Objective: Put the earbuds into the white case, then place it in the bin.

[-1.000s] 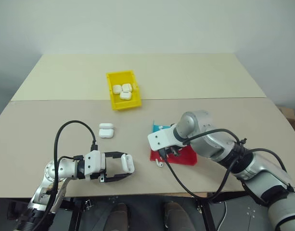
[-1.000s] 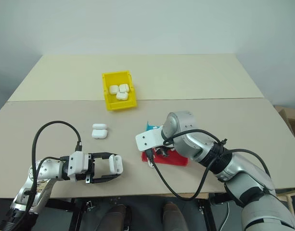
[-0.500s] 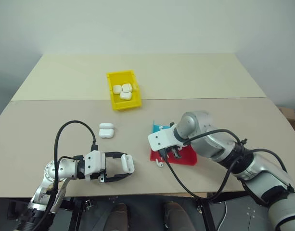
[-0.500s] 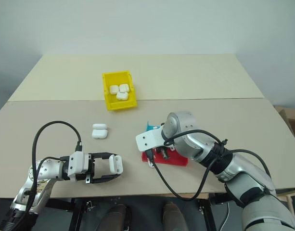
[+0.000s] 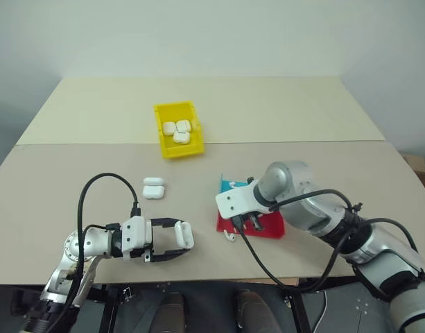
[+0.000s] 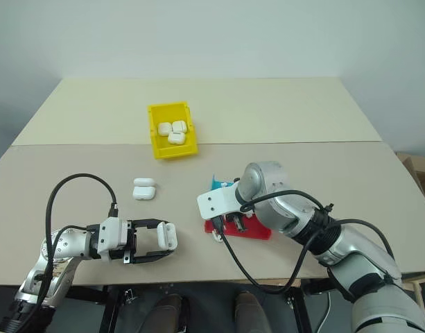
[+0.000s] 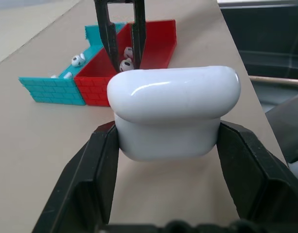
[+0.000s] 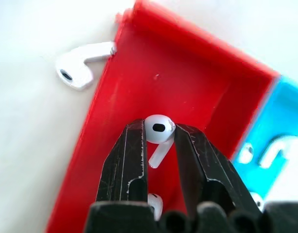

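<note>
1. L gripper (image 5: 172, 241), lower left of the head view, is clamped on a white case (image 5: 184, 235), lid up. In the L wrist view the case (image 7: 173, 111) sits squeezed between both black fingers (image 7: 88, 174).
2. R gripper (image 8: 157, 136) pinches one earbud (image 8: 158, 130) by its head, stem hanging down between the tips, above the red half of the tray (image 8: 197, 92). In the head view it (image 5: 248, 220) is over the tray (image 5: 269, 227), centre-right.
3. Another earbud (image 8: 80, 68) lies on the table just outside the red wall, stem tip touching the wall's corner; in the head view it (image 5: 230, 236) is at the tray's lower-left edge.
4. More earbuds in the teal half (image 8: 270, 150); a further one shows low in the red half, partly hidden by the fingers.
5. Yellow bin (image 5: 163, 135) sits upper centre-left w/ three white cases (image 5: 180, 132) inside.
6. One more open case (image 5: 153, 188) rests on the table (image 5: 302, 118) btw the bin and the L gripper, apart from both.
</note>
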Controlling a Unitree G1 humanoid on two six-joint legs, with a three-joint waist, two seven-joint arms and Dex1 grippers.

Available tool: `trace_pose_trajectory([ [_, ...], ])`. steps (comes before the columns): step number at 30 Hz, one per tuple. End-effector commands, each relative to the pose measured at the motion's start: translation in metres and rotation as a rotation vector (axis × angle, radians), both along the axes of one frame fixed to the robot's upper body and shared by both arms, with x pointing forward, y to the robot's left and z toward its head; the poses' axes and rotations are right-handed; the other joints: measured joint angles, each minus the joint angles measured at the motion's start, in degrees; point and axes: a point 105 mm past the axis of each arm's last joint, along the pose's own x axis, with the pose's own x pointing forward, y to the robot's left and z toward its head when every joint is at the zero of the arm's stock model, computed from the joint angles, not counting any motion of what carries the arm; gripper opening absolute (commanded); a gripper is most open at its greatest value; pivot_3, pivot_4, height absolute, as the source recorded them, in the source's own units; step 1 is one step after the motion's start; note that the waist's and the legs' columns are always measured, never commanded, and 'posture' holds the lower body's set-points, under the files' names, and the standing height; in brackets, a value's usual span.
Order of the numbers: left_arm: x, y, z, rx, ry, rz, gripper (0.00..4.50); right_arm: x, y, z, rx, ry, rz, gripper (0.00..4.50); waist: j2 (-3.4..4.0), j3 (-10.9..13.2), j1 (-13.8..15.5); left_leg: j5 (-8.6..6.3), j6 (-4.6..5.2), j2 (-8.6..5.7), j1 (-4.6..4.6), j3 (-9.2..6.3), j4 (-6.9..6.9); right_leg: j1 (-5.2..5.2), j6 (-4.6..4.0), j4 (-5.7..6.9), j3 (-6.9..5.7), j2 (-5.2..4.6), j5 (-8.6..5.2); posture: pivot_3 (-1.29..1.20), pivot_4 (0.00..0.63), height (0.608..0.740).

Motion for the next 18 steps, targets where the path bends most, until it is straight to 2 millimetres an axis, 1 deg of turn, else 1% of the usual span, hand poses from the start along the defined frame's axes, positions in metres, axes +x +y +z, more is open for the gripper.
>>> trace_pose_trajectory([
  [1, 0.0, -0.013, 0.031, -0.084, -0.067, -0.056, 2.75, -0.012, -0.007, 0.051, 0.231, -0.039, -0.046, 0.66, 0.0, 0.0, 0.2, 0.0, 0.0, -0.01, -0.03, -0.03, 0.0, 0.0, 0.0, 0.0, -0.01, 0.0, 0.0, 0.0, 0.15, 0.74],
  [3, 0.002, -0.023, 0.043, -0.126, -0.087, -0.099, 2.75, -0.015, -0.019, 0.079, 0.404, -0.081, -0.094, 0.66, -0.01, 0.0, 0.5, 0.0, 0.0, -0.03, -0.07, -0.08, 0.0, 0.01, 0.02, -0.04, -0.04, 0.0, 0.0, 0.0, 0.15, 0.74],
  [4, 0.002, -0.026, 0.047, -0.138, -0.09, -0.112, 2.75, -0.016, -0.023, 0.087, 0.455, -0.092, -0.105, 0.66, -0.01, 0.0, 0.6, 0.0, 0.0, -0.05, -0.09, -0.09, 0.0, 0.02, 0.04, -0.07, -0.04, -0.01, 0.0, 0.0, 0.15, 0.74],
  [5, 0.004, -0.031, 0.052, -0.161, -0.088, -0.129, 2.75, -0.02, -0.027, 0.098, 0.547, -0.1, -0.102, 0.66, -0.01, 0.0, 0.5, 0.0, 0.0, -0.06, -0.08, -0.08, 0.0, 0.06, 0.07, -0.12, -0.04, -0.01, 0.02, 0.0, 0.15, 0.74],
  [8, 0.008, -0.044, 0.069, -0.221, -0.083, -0.189, 2.75, -0.034, -0.035, 0.13, 0.812, -0.181, -0.018, 0.66, -0.04, 0.0, 0.3, 0.0, 0.0, -0.06, 0.02, -0.12, 0.0, 0.27, 0.11, -0.27, -0.05, 0.01, 0.05, 0.0, 0.15, 0.74],
  [9, 0.008, -0.045, 0.072, -0.231, -0.08, -0.199, 2.75, -0.037, -0.035, 0.135, 0.861, -0.195, 0.003, 0.66, -0.04, 0.0, 0.2, 0.0, 0.0, -0.06, 0.04, -0.14, -0.01, 0.31, 0.12, -0.28, -0.05, 0.02, 0.05, 0.0, 0.15, 0.74],
  [11, 0.009, -0.053, 0.084, -0.281, -0.07, -0.258, 2.75, -0.049, -0.038, 0.154, 1.022, -0.204, 0.08, 0.66, -0.04, 0.0, -0.2, 0.0, 0.0, -0.07, 0.06, -0.14, -0.02, 0.31, 0.13, -0.26, -0.03, 0.03, 0.05, 0.0, 0.15, 0.74],
  [14, 0.009, -0.064, 0.101, -0.342, -0.045, -0.346, 2.75, -0.066, -0.042, 0.17, 1.199, -0.206, 0.199, 0.66, -0.04, 0.0, -0.1, 0.0, 0.0, -0.06, 0.08, -0.2, -0.02, 0.33, 0.13, -0.22, -0.04, 0.06, 0.05, 0.0, 0.15, 0.74],
  [18, 0.005, -0.073, 0.108, -0.319, -0.047, -0.423, 2.75, -0.082, -0.038, 0.175, 1.344, -0.156, 0.324, 0.66, -0.04, 0.0, -0.4, 0.0, 0.01, -0.08, 0.12, -0.22, -0.04, 0.39, 0.14, -0.25, -0.03, 0.06, 0.05, 0.0, 0.15, 0.74],
])
